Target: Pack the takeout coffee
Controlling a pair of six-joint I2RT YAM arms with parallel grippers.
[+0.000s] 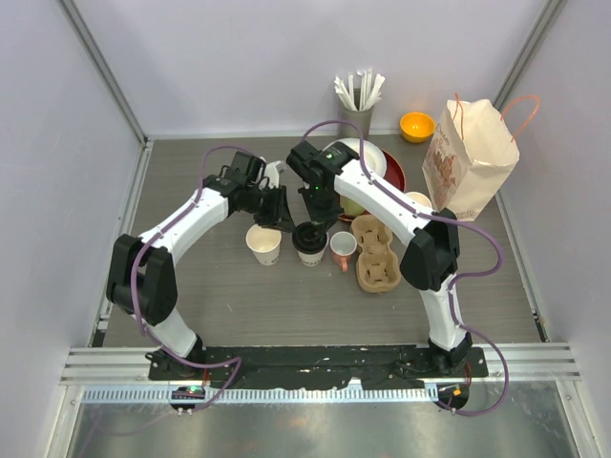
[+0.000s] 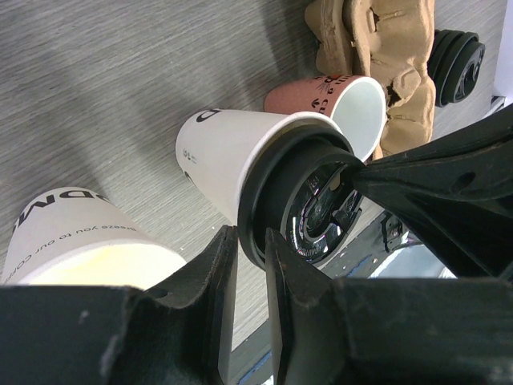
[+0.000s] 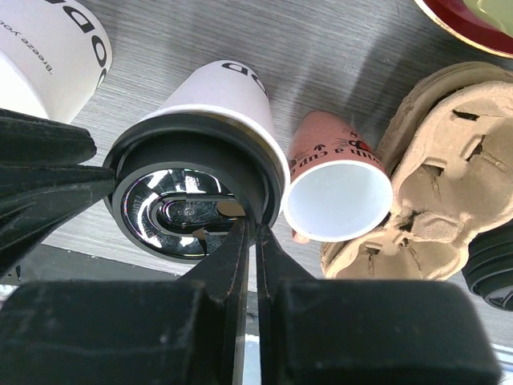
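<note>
From my left wrist, lidless paper cup (image 2: 72, 220) cut off by the frame edge and my left fingers (image 2: 210, 305), cardboard cup carrier (image 2: 377, 48) running off the top, stacked black lids (image 2: 457, 52) half hidden behind it, red bowl (image 3: 473, 16) only a sliver from my right wrist.

The unlidded paper cup (image 3: 56, 40) reads "breeze" (partly cropped), pink mug (image 3: 329, 152) "a cup".

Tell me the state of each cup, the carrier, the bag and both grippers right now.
Lidded cup: upright, black lid on.
Open cup: upright, no lid.
Pink cup: upright, empty.
Cup carrier: empty.
Paper bag: standing upright.
Left gripper: jaws part open at the black lid's rim.
Right gripper: jaws shut on the black lid's rim.
</note>
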